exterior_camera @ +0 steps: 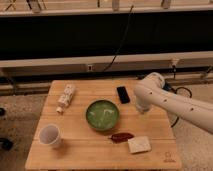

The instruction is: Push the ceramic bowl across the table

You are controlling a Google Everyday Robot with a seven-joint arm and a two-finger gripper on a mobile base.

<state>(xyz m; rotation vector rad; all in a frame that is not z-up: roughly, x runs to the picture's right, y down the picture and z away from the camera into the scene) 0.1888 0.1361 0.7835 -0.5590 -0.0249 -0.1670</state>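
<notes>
Comes in from the right edge of the camera view as one thick white arm (187, 107), slanting up and to the left. Carries a few small dark dots along that long link. Bends at a rounded white joint (152, 84), the highest part, then turns straight down. Ends in the gripper (141, 107), pointing downward just below and left of that joint, a little right of the view's centre. Shows grey shading on its underside.

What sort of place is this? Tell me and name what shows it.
Probably a robot test lab: a wooden table laid with a green bowl, cup and phone, a cable behind, the gripper hanging beside the bowl.
</notes>
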